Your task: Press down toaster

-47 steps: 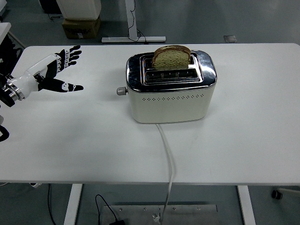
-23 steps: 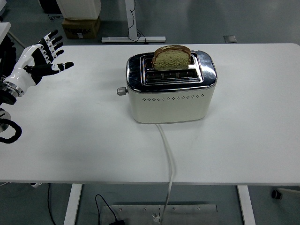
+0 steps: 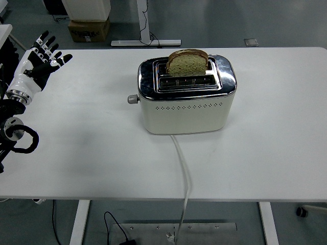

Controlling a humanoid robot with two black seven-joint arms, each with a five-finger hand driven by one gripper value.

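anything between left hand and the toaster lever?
Nothing: the head view shows only bare white table between the left hand and the lever.

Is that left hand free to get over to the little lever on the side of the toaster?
Probably yes. The left hand is open, holds nothing, and is raised at the table's far left edge. Only bare tabletop lies between it and the lever, which sticks out of the toaster's left end, facing it.
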